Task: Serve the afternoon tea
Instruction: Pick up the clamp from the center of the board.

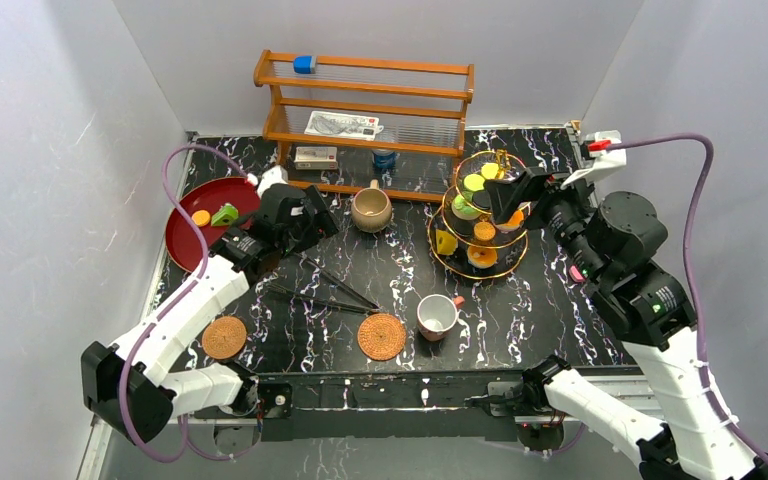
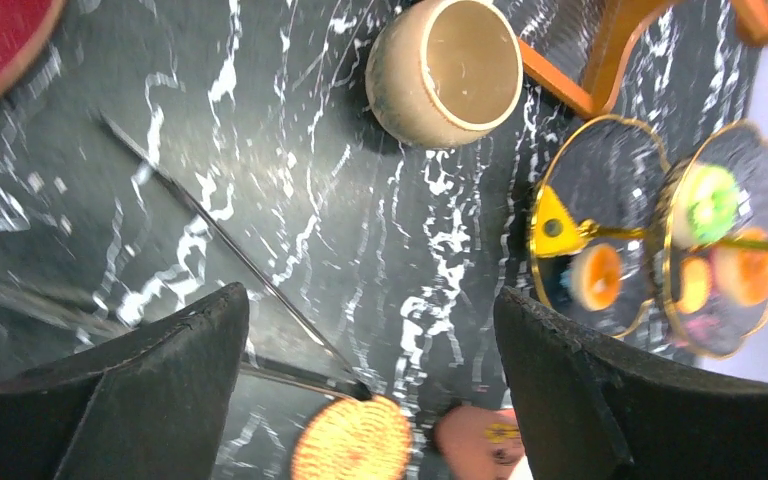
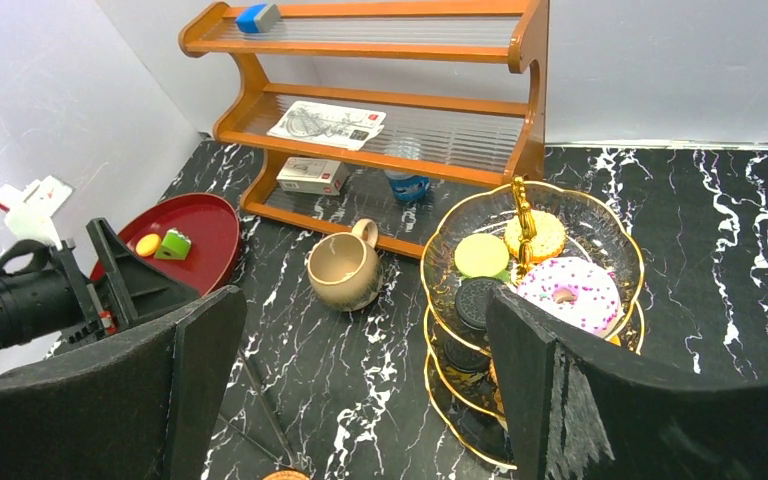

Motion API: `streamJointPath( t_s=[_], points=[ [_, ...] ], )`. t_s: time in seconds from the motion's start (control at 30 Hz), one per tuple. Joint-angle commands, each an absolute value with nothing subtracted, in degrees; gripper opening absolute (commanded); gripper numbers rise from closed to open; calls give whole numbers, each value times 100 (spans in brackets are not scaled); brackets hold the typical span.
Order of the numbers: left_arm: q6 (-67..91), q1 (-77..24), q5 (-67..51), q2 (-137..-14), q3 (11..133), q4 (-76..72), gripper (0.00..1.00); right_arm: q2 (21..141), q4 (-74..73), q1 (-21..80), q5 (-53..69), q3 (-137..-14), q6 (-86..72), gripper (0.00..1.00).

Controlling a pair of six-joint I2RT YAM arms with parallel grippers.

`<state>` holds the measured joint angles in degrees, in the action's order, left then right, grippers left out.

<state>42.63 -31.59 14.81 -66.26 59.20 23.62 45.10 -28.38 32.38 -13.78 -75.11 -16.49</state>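
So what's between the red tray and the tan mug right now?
The left gripper, jaws open, hovers between the red tray and the tan mug; the top view shows it.

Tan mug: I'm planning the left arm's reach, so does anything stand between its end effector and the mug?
Nothing visible does. Only tabletop lies between the open left end effector and the mug; the tongs lie off to the side.

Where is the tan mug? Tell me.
In the top view the tan mug stands mid-table, just in front of the wooden rack, between the left gripper and the tiered stand.
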Motion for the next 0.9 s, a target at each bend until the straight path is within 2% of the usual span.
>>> streamJointPath(
  t_s=[0.0,0.17,0.3,0.43,0.57,0.87],
  points=[
    [7082,-3250,1644,-6570,5854,3027,89,4315,-2549,3260,-1422,-7465,-1568,99],
    [8963,-3421,1944,-6850,5963,4031,88,4184,-2540,3254,-1498,-7443,-1422,99],
    [10315,-3469,1802,-7755,6884,5784,82,4125,-2540,3254,-1609,-7494,-1300,99],
    [10620,-3544,1478,-8853,7721,6905,83,4044,-2536,3261,-1636,-7421,-1266,99],
    [10832,-3621,989,-9167,7574,6579,82,3957,-2544,3254,-1670,-7376,-1240,99],
    [11280,-3717,1293,-9030,6841,6078,88,3764,-2614,3260,-1654,-7385,-1238,99]
  ],
)
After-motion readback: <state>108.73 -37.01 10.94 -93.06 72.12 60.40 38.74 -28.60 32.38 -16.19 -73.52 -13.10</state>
